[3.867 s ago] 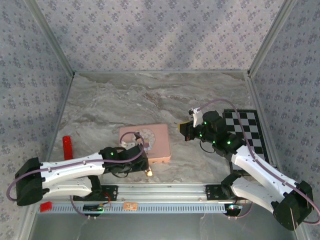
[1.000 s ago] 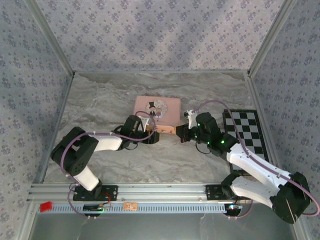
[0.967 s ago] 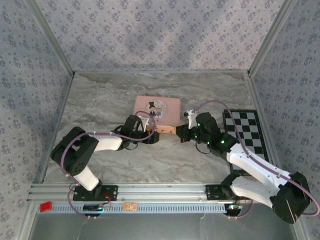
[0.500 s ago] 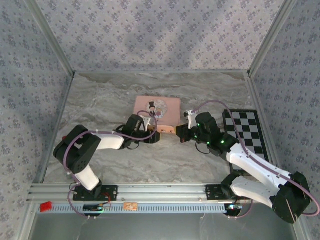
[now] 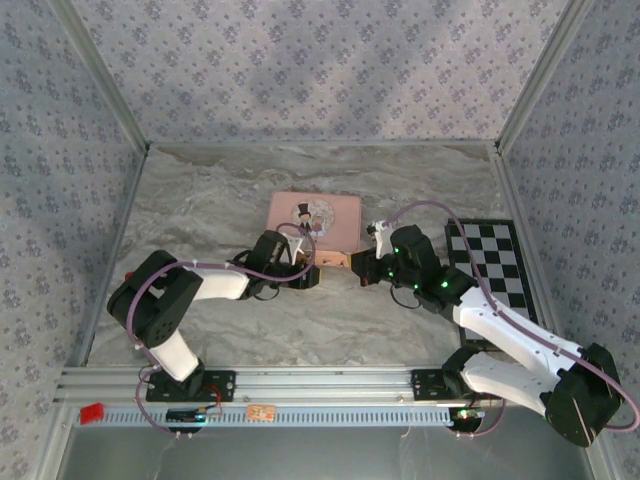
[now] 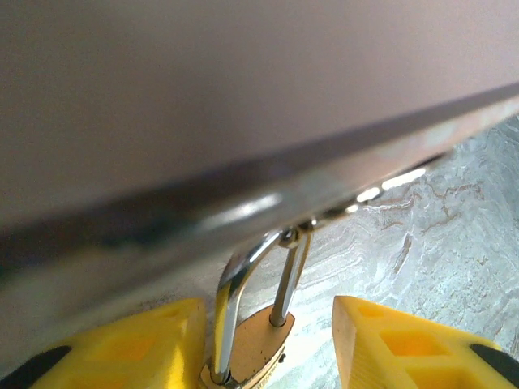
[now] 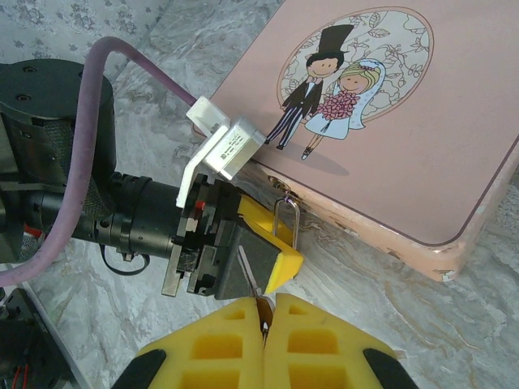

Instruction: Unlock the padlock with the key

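Padlock (image 6: pixel 247 344) hangs at tin's (image 7: pixel 389 146) 7 o'clock edge, left fingers (image 6: pixel 122 340) spread either side, not gripping. Right fingers (image 7: pixel 219 348) pinch key (image 7: pixel 250 279). I'd clamp the lock first, then line up slowly.

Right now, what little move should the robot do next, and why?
Probably close the left gripper on the padlock: its yellow fingers sit either side with gaps, so the padlock hangs loose from the pink tin. The right gripper pinches the key.
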Tool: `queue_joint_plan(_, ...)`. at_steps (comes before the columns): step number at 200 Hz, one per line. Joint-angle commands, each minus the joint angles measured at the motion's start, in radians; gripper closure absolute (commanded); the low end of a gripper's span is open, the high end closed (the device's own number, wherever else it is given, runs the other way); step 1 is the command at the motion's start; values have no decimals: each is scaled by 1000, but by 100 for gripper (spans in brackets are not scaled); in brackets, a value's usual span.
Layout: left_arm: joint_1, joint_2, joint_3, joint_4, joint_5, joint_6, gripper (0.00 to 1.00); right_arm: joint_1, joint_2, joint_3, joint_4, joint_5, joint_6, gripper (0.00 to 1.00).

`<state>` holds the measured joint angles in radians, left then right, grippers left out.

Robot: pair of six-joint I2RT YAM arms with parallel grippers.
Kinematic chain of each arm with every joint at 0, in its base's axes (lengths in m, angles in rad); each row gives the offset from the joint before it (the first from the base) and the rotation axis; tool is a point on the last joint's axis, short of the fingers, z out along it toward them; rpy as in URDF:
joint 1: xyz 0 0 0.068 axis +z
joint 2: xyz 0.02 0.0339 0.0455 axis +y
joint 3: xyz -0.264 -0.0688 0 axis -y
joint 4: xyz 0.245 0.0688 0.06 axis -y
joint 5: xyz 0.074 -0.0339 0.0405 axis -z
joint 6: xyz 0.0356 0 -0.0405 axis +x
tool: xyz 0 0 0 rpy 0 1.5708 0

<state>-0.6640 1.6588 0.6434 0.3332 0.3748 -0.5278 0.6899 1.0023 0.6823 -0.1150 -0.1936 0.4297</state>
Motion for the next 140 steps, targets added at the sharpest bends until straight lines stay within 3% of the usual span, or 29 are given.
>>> queue_joint_plan(1,-9,7,16,-3,26,-11,56,9,-7,16,10,18,14,100)
queue_joint_plan(36,-10,16,19,3,27,-21,57,15,-8,7,20,18,23,100)
queue_joint_plan(82,-9,45,22,3,19,-15,49,21,-6,6,24,18,24,100)
queue_joint_plan(140,-9,59,29,11,27,-14,57,23,-5,5,26,18,25,100)
